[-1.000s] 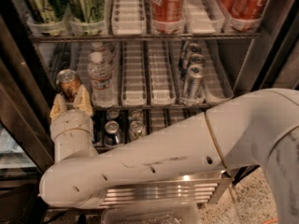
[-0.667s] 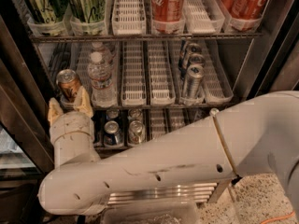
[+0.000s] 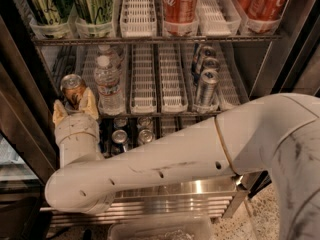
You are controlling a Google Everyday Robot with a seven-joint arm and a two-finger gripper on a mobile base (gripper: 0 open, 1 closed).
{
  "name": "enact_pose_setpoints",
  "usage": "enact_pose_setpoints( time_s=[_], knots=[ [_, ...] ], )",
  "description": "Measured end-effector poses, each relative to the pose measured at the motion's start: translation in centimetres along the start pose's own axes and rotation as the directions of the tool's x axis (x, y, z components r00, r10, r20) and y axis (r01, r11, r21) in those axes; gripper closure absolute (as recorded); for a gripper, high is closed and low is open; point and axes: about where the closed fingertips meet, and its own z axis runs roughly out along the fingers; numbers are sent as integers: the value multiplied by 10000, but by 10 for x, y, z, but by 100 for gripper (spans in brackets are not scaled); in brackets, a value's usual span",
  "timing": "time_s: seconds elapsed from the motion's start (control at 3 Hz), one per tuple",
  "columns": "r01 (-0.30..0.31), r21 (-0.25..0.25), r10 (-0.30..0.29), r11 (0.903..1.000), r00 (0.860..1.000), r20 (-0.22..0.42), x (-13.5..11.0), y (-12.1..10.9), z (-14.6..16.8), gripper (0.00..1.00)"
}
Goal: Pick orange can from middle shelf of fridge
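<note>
Reaching for short copper-orange metal drink can (image 3: 73, 88) at front-left corner of wire-rack middle shelf (image 3: 165, 113) in dark-framed, steel-based drinks fridge (image 3: 175, 196).
Two-finger gripper (image 3: 75, 108), on thick white robot arm (image 3: 165, 154), sits at shelf's front edge, left end. Its tan fingertips (image 3: 90, 103) are open on either side of can's lower body. Can is upright w/ silver lid and pull tab up top. Clear plastic water bottles (image 3: 109, 86) stand just right of can, in next lane. Slim silver cans (image 3: 206, 86) line up toward shelf's right side, w/ two white slotted lane trays (image 3: 144, 84) btwn. Top rack: tall green cans (image 3: 95, 4) at left, red cola cans (image 3: 179, 4) at right. Small silver-topped cans (image 3: 120, 136) on bottom rack, partly hidden by arm.
</note>
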Motion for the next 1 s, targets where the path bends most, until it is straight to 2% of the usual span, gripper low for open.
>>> enact_pose_setpoints(
  time_s=[0.33,0.67,1.0],
  knots=[
    [-11,53,11,10000,10000,50,1,-1,5,29],
    [-154,568,141,9983,9996,243,17,-1,46,30],
    [-139,513,126,9986,9996,255,18,0,48,29]
  ],
)
